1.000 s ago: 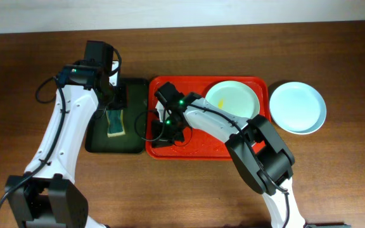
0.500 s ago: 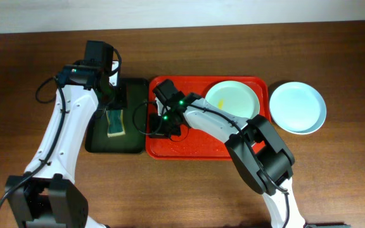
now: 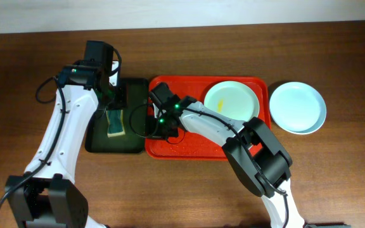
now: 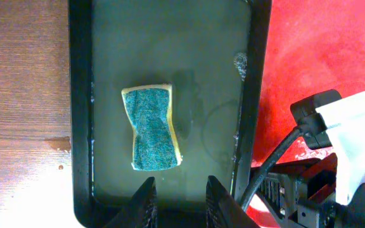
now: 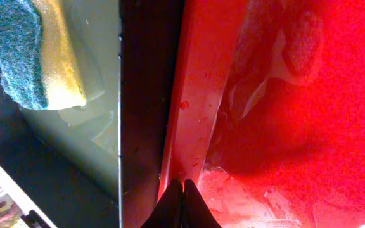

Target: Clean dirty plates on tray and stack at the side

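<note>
The red tray (image 3: 201, 144) holds one pale green dirty plate (image 3: 232, 100) with a small yellow smear, at its far right. A pale blue plate (image 3: 298, 107) rests on the table to the right of the tray. My right gripper (image 3: 165, 131) is shut, and its tips (image 5: 184, 201) press down at the tray's left rim (image 5: 192, 126) with nothing between them. My left gripper (image 4: 179, 197) hovers open over the dark green tray (image 4: 170, 50). A blue-and-yellow sponge (image 4: 151, 128) lies just ahead of its fingers, untouched.
Wet foam streaks (image 5: 293, 54) lie on the red tray floor. The dark green tray (image 3: 100, 142) sits flush against the red tray's left side, with the sponge (image 3: 115, 122) in it. The right arm's cable (image 4: 277, 164) hangs near the shared edge.
My right gripper has slid a little toward the far side along the red tray's left edge, still shut. The left arm and the plates have not moved.
</note>
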{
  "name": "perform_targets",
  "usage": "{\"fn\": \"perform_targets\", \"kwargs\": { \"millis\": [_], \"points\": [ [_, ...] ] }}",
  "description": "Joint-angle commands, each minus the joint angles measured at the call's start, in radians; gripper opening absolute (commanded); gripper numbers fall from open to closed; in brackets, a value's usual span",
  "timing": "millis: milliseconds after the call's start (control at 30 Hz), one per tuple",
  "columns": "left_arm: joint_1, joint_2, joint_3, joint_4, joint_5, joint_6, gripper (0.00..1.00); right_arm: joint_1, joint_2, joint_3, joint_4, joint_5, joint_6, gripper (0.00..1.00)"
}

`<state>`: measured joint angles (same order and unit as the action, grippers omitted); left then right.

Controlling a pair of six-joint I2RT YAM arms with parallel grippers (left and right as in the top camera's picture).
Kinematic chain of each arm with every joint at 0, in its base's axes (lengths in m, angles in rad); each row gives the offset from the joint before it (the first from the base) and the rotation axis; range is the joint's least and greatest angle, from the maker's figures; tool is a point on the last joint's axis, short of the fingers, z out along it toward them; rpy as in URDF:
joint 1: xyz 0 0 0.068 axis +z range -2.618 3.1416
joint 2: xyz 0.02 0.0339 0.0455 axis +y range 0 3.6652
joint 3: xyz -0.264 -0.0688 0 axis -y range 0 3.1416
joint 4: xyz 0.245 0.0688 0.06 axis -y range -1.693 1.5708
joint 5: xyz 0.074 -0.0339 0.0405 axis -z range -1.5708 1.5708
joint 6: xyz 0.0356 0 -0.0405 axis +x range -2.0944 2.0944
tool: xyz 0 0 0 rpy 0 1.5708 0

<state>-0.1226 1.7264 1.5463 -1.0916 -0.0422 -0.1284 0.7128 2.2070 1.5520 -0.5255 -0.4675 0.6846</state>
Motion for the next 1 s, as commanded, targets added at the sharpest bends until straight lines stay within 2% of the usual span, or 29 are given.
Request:
{"fn": "perform_targets", "kwargs": {
  "millis": [0, 100, 233, 267, 300, 333, 400, 467, 567, 700, 800, 967],
  "points": [
    [0.003, 0.009, -0.01, -0.001, -0.006, -0.013, 0.24, 0.012, 0.01, -0.011, 0.007, 0.012, 0.003, 0.04],
    [0.003, 0.009, -0.01, -0.001, -0.006, -0.013, 0.24, -0.005, -0.036, 0.006, -0.022, 0.002, -0.077, 0.05],
    [0.003, 0.009, -0.01, -0.001, -0.006, -0.013, 0.24, -0.082, -0.162, 0.08, -0.233, 0.107, -0.192, 0.18],
    [0.003, 0.009, -0.01, -0.001, -0.006, -0.013, 0.24, -0.117, -0.198, 0.093, -0.289, 0.152, -0.228, 0.25],
    [0.003, 0.009, -0.01, -0.001, -0.006, -0.013, 0.24, -0.148, -0.225, 0.1, -0.326, 0.185, -0.261, 0.4],
    [0.003, 0.009, -0.01, -0.001, -0.006, -0.013, 0.24, -0.192, -0.256, 0.101, -0.363, 0.224, -0.3, 0.5],
    [0.003, 0.009, -0.01, -0.001, -0.003, -0.013, 0.24, -0.297, -0.301, 0.101, -0.445, 0.309, -0.386, 0.56],
    [0.003, 0.009, -0.01, -0.001, -0.003, -0.013, 0.24, -0.396, -0.309, 0.101, -0.514, 0.368, -0.393, 0.62],
    [0.003, 0.009, -0.01, -0.001, -0.003, -0.013, 0.24, -0.546, -0.285, 0.092, -0.589, 0.397, -0.393, 0.62],
    [0.003, 0.009, -0.01, 0.0, -0.003, -0.013, 0.24, -0.667, -0.264, 0.018, -0.584, 0.389, -0.393, 0.6],
    [0.003, 0.009, -0.01, 0.0, -0.003, -0.013, 0.24, -0.71, -0.263, -0.068, -0.53, 0.39, -0.393, 0.51],
    [0.003, 0.009, -0.01, 0.002, -0.003, -0.013, 0.24, -0.712, -0.263, -0.158, -0.379, 0.393, -0.393, 0.46]
  ]
}}
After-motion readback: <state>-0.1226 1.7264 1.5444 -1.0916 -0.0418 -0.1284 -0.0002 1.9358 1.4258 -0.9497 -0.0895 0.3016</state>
